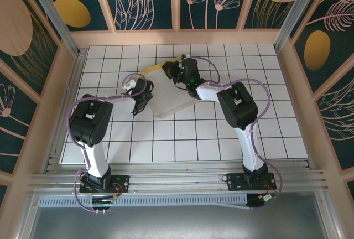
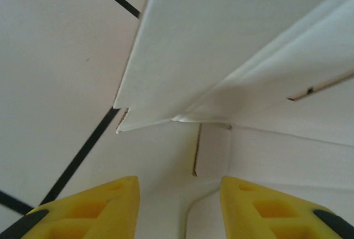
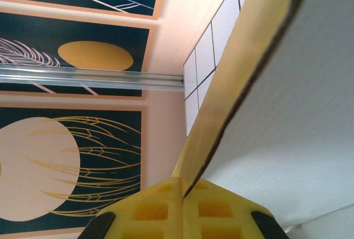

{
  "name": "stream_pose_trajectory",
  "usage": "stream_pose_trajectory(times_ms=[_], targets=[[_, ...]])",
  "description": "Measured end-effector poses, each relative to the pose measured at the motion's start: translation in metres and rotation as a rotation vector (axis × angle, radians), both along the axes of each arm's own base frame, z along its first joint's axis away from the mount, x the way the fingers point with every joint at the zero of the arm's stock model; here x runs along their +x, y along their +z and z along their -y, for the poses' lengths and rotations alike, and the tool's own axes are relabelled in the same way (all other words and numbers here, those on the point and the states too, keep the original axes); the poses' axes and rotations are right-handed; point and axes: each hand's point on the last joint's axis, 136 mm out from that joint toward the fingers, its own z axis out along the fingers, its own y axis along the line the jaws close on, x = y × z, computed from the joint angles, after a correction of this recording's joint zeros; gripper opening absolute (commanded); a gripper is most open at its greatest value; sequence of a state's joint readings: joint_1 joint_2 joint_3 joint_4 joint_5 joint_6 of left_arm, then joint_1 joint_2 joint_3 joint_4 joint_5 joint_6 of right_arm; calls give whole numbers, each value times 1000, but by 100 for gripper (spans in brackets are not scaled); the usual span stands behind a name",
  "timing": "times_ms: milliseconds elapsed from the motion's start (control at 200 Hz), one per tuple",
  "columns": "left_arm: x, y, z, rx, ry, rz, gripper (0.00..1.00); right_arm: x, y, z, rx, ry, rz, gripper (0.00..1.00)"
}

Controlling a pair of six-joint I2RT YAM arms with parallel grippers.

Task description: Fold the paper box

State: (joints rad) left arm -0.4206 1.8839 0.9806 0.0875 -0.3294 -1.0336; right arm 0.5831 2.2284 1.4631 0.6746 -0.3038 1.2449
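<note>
The paper box (image 1: 168, 103) lies partly raised on the tiled table, white side up, with a yellow flap (image 1: 157, 66) at its far edge. My right gripper (image 1: 172, 73) is at that far edge. In the right wrist view its fingertips (image 3: 183, 192) are shut on the card's edge, yellow face (image 3: 243, 56) to the left and white face (image 3: 287, 112) to the right. My left gripper (image 1: 148, 96) is at the box's left side. In the left wrist view its jaws (image 2: 180, 206) stand open, with white panels (image 2: 221, 40) and a small flap (image 2: 213, 150) just ahead of them.
The white tiled table (image 1: 221, 139) is ringed by a low peach wall (image 1: 177, 37) and patterned dark panels. Aluminium posts (image 1: 52, 12) stand at the back corners. A metal rail (image 1: 177, 181) runs along the near edge by the arm bases.
</note>
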Motion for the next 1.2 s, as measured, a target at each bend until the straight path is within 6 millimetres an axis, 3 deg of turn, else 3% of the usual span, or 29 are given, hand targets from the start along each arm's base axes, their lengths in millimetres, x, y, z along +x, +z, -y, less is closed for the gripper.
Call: stream_pose_trajectory(times_ms=[215, 561, 1046, 1201], targets=[[8, -3, 0, 10, -31, 15, 41, 0, 0, 0, -1, 0, 1, 1], [28, 9, 22, -98, -154, 130, 23, 1, -2, 2, -3, -10, 0, 0], [37, 16, 47, -125, -303, 175, 23, 2, -3, 4, -3, -18, 3, 0], [37, 17, 47, -110, -317, 178, 29, 2, -3, 5, 1, -19, 8, 0]])
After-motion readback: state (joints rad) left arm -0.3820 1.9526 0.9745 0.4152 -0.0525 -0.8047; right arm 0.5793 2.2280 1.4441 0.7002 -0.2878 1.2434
